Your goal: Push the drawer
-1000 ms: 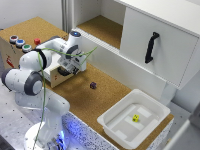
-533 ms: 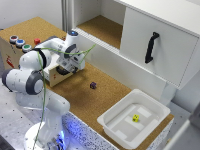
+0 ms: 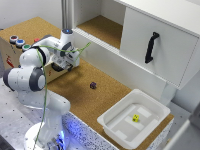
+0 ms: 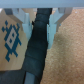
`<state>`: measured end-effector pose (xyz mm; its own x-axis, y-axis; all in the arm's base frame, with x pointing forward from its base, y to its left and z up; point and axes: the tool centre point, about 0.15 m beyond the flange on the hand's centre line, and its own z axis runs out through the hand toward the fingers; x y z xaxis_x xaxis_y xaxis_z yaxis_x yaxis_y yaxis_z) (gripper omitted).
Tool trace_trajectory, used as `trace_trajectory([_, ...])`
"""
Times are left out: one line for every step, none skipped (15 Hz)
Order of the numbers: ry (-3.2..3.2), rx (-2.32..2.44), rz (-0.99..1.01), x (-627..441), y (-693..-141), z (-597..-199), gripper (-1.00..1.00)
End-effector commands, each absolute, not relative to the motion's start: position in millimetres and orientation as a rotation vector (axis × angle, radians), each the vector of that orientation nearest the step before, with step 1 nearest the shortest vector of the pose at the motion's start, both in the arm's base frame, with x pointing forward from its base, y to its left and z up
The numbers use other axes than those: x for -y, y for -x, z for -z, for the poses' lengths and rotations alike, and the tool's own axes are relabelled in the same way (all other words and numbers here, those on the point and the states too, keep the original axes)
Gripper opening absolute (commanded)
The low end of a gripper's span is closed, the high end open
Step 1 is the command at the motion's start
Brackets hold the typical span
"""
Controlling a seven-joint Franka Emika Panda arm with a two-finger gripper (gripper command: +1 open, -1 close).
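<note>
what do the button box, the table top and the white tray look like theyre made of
Button box: likely pale plywood, matte, showing light wood tone with a printed figure. Table top: seems cork or particle board, speckled brown grain. White tray: probably plastic, smooth with a slightly glossy, rounded rim.

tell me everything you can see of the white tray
The white tray is a shallow, rectangular tub that looks like plastic, with rounded corners and a raised rim. It sits flat on the cork surface near the exterior view's lower right, angled to the edge. A small yellow die lies inside. Nothing else touches it.
</note>
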<state>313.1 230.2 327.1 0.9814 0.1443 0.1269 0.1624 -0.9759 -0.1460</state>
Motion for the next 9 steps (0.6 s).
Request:
trace_trajectory([2.979,0.305,0.099,-293,-331,-304,-1.00])
trace_trajectory([2.967,0.303,0.095,-300,-332,-304,-1.00])
trace_trajectory([2.959,0.315,0.096,-307,-331,-303,-1.00])
trace_trajectory([2.953,0.330,0.098,-315,-331,-303,-1.00])
trace_trajectory([2.945,0.343,0.098,-323,-331,-303,-1.00])
trace_trajectory([2.944,0.354,0.100,-329,-332,-303,-1.00])
trace_trajectory([2.943,0.355,0.102,-332,-332,-304,-1.00])
trace_trajectory([2.942,0.351,0.104,-335,-333,-305,-1.00])
trace_trajectory([2.946,0.342,0.109,-337,-334,-306,1.00])
